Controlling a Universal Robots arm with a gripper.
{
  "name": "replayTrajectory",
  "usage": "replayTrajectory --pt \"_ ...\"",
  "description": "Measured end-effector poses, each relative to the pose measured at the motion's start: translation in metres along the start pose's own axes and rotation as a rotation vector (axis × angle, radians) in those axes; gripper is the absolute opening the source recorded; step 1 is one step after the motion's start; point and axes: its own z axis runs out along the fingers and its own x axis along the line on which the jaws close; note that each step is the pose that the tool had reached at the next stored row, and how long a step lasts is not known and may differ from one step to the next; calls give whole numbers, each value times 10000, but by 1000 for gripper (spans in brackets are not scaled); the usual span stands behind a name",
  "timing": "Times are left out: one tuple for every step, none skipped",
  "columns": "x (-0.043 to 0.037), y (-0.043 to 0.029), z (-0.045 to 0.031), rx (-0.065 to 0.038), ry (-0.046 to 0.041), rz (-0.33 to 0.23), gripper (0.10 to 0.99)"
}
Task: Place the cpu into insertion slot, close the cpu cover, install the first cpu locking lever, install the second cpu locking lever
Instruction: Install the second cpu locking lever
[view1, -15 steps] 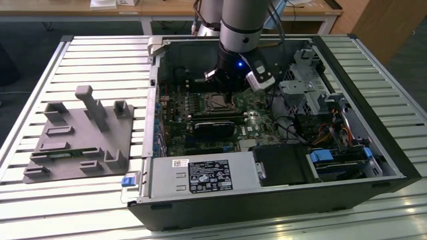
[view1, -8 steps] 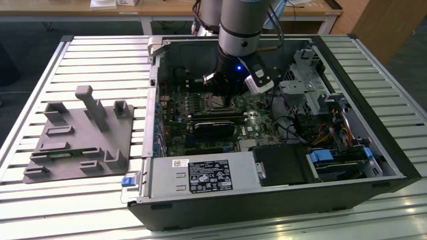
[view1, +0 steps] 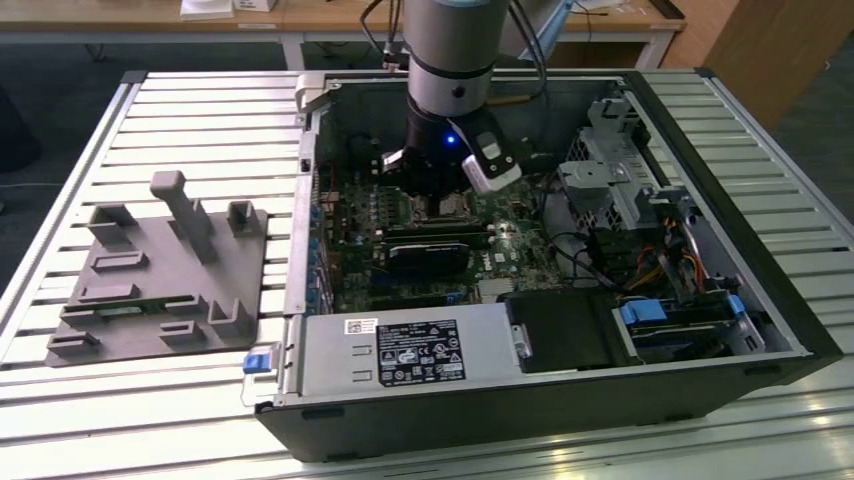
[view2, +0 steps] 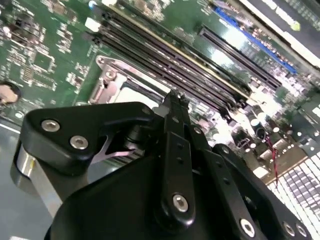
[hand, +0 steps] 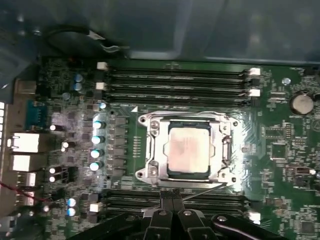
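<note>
Silver-grey cylindrical arm (view1: 454, 45) ending in a black wrist section with a small blue light, a white-edged module at its side, cables trailing behind; black linkage gripper (view2: 175, 107) studded with silvery screws in both wrist views.

I see the case (view1: 747, 300) lying open on the table (view1: 174, 110), with the fixture (view1: 160, 270) beside it toward the exterior view's left. Inside the case, the arm (view1: 454, 60) stands over the board (hand: 280, 145). In the first wrist view, the cpu (hand: 188, 150) sits in the slot (hand: 226, 150), the cover (hand: 156, 150) around it, between two banks of memory slots (hand: 175, 82). The gripper (hand: 172, 196) lies at the slot's edge, over the nearer bank. The power supply (view1: 400, 352) sits at the case's near wall.
</note>
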Motion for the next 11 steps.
replayTrajectory --pt "6 -4 0 -36 -1 -1 106" --pt "7 -16 -1 -129 -2 -4 106" --pt "8 -31 -2 -234 -4 -4 106" --pt "8 -47 -3 -316 -8 -5 106" --pt "9 -69 -5 -366 -7 -7 106" --pt "11 -91 -7 -392 -8 -6 106" --pt "14 -112 -9 -406 -9 -7 106" --pt "20 -131 -10 -414 -9 -7 106" --pt "43 -139 -11 -421 -9 -4 106" --pt "66 -144 -10 -432 -9 -6 106" --pt "82 -148 -10 -443 -10 -7 106"
